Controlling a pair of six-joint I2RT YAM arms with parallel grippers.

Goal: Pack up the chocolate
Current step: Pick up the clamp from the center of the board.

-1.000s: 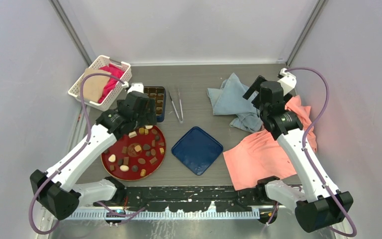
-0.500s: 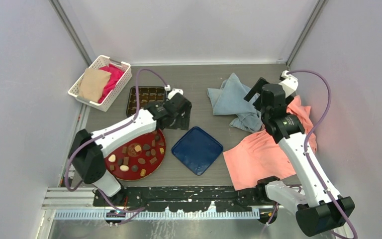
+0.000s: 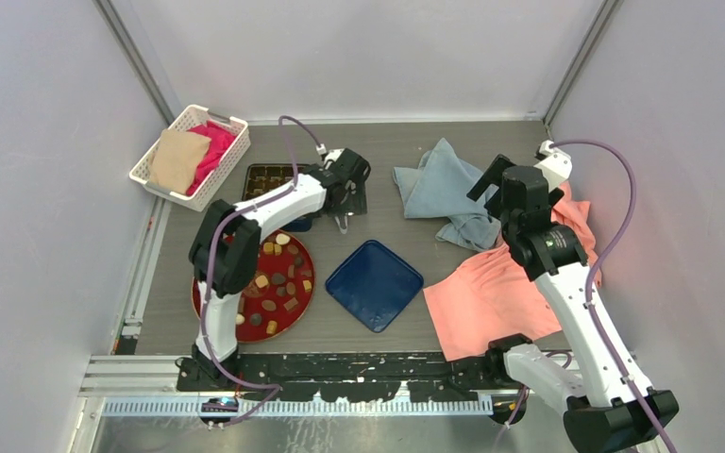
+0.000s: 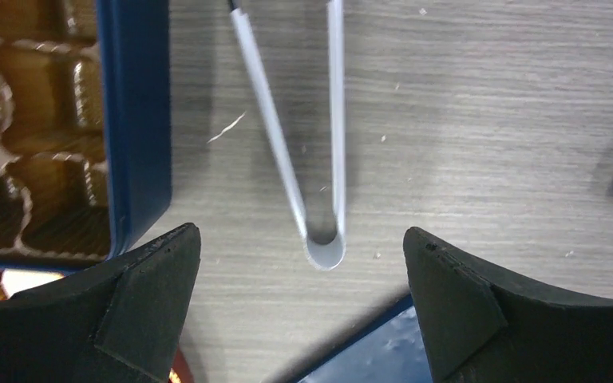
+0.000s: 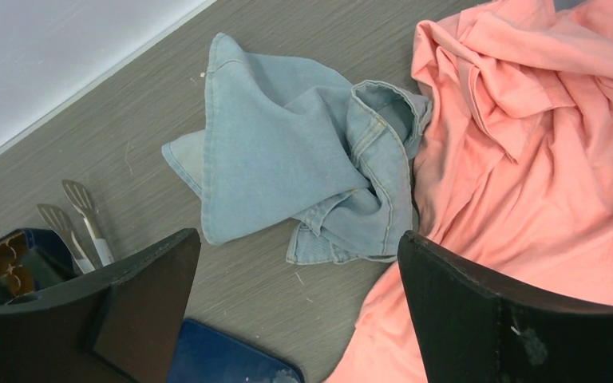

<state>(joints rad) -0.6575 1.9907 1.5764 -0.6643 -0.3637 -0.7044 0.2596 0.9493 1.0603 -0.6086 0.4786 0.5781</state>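
Swung off the plate since a second ago, the left arm now stretches across the grey wood-grain desk point(image 3: 406, 142), and its base link has turned with it. The right arm has barely shifted.

The left tool point(image 4: 299, 238) hangs with both black fingers spread wide and holds nothing. The closed bend of the thin silver metal tongs point(image 4: 275, 136) lies on the desk between those fingers, and the tongs' two blades run away from the tool. The fingers do not touch the desk. Just beside its left finger sits the dark blue box with a gold-brown moulded tray point(image 4: 140, 120). A corner of the flat dark blue square lid point(image 3: 375, 283) shows on the tool's near side.

The chocolate point(image 3: 261, 281), small brown, tan and cream pieces, lies scattered on the round red plate point(image 3: 236, 332), nearer the arm bases than the left tool and to its left.

The right tool point(image 5: 297, 238) is also fully spread and empty, raised above the crumpled pale blue denim cloth point(image 5: 287, 167). The salmon-pink shirt point(image 5: 527, 159) spreads under its right finger and touches the denim
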